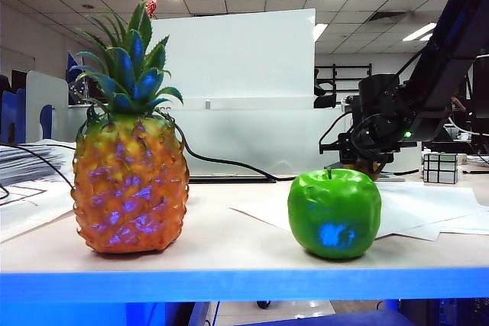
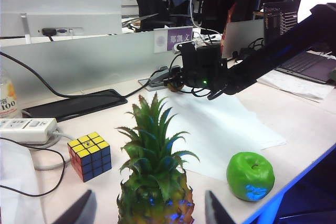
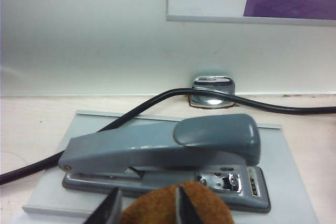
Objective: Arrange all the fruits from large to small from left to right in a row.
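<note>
Now right gripper (image 3: 149,205) far right, jaws gripping kiwi (image 3: 173,208) by stapler (image 3: 168,156); left gripper (image 2: 144,211) part open above pineapple (image 1: 130,185); apple (image 1: 334,213) right.

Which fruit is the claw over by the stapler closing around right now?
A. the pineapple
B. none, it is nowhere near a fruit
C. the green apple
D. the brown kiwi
D. The right wrist view shows the right claw with its fingers either side of the brown kiwi, in front of the grey stapler; pineapple and apple stand alone at the table's front edge.
</note>
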Controlling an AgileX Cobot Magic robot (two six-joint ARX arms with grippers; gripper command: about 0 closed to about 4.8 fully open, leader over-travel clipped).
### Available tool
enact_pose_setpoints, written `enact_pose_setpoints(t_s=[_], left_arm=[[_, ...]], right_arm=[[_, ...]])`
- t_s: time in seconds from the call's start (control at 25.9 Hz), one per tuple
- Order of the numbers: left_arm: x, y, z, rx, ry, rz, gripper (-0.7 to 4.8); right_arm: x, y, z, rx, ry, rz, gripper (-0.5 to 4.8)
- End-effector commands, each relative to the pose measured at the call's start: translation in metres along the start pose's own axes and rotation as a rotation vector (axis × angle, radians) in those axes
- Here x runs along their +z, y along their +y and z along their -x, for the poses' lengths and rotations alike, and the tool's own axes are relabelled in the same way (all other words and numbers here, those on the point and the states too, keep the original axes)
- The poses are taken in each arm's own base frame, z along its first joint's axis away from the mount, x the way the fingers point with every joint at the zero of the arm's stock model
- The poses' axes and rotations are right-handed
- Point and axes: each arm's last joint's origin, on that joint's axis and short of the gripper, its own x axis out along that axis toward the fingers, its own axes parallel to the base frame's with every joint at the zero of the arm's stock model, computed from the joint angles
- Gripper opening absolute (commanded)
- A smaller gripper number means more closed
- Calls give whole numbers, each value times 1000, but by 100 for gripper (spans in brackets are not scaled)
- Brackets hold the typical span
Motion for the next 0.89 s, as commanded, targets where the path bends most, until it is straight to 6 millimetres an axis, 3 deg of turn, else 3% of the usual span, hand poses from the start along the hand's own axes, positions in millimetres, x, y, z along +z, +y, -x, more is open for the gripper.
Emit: enact_pose_setpoints(t_s=[0.04,0.15,0.27,0.62,0.89], left_arm=[[1,0,0,4,-11,-12,273],[1,0,0,3,-11,-12,273],[1,0,0,4,-11,-12,274],[1,0,0,4,-10,-13,274],[2,0,0,4,-12,-14,274]], right_arm=[[-1,0,0,-3,11,0,152],[-1,0,0,-2,11,0,112],[0,0,0,3,9,0,-4],[15,2,3,57,10,0,-5],[59,0,17,71,-49,-12,-5]])
